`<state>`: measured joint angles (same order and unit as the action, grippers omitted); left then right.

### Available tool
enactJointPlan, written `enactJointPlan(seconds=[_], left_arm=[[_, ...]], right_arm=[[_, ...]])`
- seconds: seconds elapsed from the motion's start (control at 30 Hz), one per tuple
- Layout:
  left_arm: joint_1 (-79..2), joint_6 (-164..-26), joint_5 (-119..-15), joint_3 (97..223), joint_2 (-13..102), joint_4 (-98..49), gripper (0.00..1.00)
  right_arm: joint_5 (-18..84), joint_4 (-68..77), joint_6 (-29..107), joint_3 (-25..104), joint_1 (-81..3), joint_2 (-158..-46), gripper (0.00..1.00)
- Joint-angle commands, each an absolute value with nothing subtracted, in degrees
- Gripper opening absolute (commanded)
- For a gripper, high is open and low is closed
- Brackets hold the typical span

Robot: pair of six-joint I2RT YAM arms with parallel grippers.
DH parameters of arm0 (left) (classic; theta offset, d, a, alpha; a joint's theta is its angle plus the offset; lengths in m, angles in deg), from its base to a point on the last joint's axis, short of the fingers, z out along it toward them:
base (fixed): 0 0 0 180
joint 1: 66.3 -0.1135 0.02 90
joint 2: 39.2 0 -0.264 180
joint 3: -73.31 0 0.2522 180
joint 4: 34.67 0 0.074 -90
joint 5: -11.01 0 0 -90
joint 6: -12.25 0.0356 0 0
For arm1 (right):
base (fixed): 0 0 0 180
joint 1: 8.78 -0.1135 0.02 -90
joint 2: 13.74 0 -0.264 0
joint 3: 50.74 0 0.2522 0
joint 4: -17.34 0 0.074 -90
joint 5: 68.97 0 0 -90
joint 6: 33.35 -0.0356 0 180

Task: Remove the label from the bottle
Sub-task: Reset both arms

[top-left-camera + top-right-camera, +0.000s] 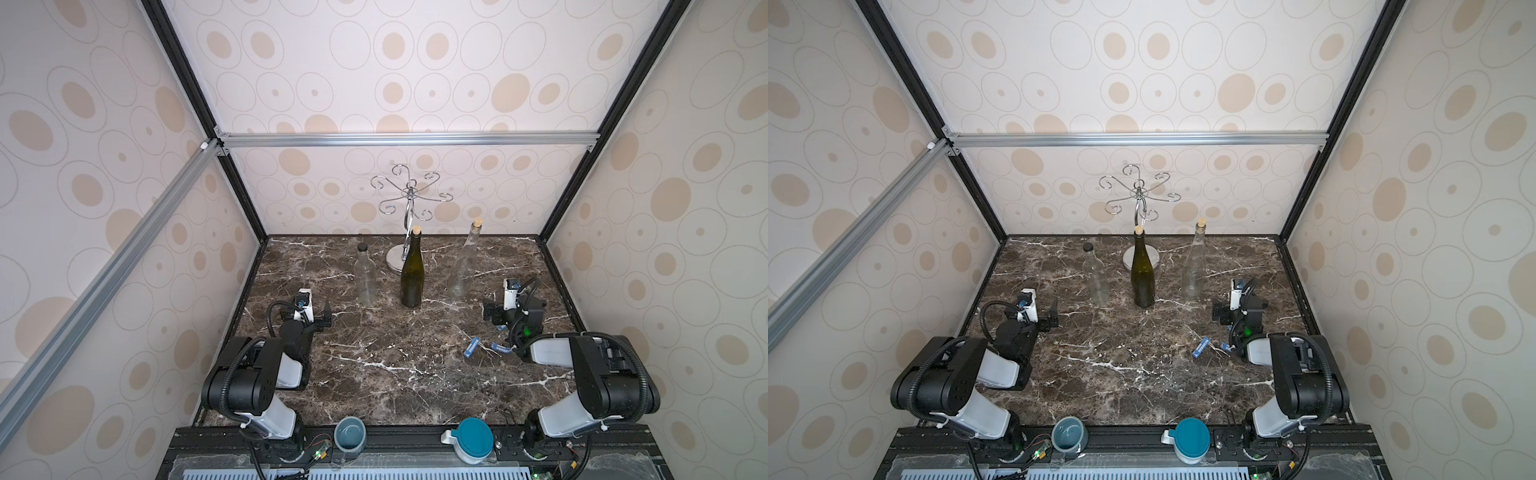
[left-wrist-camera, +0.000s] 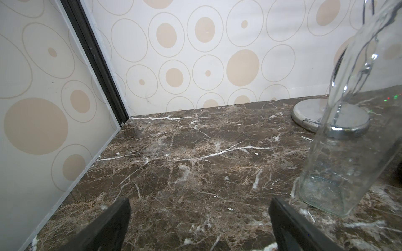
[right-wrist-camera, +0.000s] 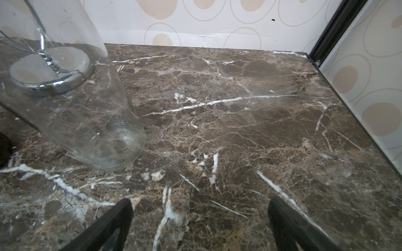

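Left pincer (image 1: 328, 316): jaws spread wide, nothing between them, low over the marble table (image 1: 374, 365); the wrist view (image 2: 199, 206) shows only bare stone between the fingers.
Square clear bottle (image 1: 365, 278): upright, black cap on, ahead of the left pincer and towards the middle; near one fingertip, apart from it.
Green bottle (image 1: 411, 278): upright, corked, between the two pincers and farther back than both.
Wire stand (image 1: 394, 259): just behind the green bottle.
Tall clear bottle (image 1: 463, 266): upright, corked, ahead of the right pincer and towards the middle, not touching it.
Blue label strips (image 1: 472, 346): three, flat on the marble behind the right pincer, beside its arm, off every bottle.
Right pincer (image 1: 492, 313): jaws spread wide, empty, bare marble between the fingers (image 3: 200, 206).
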<state>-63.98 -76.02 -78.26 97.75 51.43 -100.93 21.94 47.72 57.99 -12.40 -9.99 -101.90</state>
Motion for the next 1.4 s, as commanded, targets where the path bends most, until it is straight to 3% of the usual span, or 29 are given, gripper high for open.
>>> enactJointPlan(seconds=[0.0, 0.17, 0.37, 1.37], left_arm=[[-64.4, -76.2, -78.8, 97.9, 51.3, -102.5, 1.00], [-64.4, -76.4, -78.6, 93.5, 51.3, -110.6, 1.00], [-64.4, -76.6, -79.6, 99.3, 51.4, -99.9, 1.00], [-65.2, -78.0, -80.4, 100.3, 51.6, -98.0, 1.00]], right_arm=[[22.4, 48.9, 58.1, -13.1, -10.0, -101.4, 1.00], [22.6, 54.8, 58.2, -16.7, -10.0, -100.7, 1.00], [22.0, 48.3, 58.0, -12.8, -9.9, -101.5, 1.00], [22.0, 48.1, 58.1, -12.4, -9.9, -101.9, 1.00]])
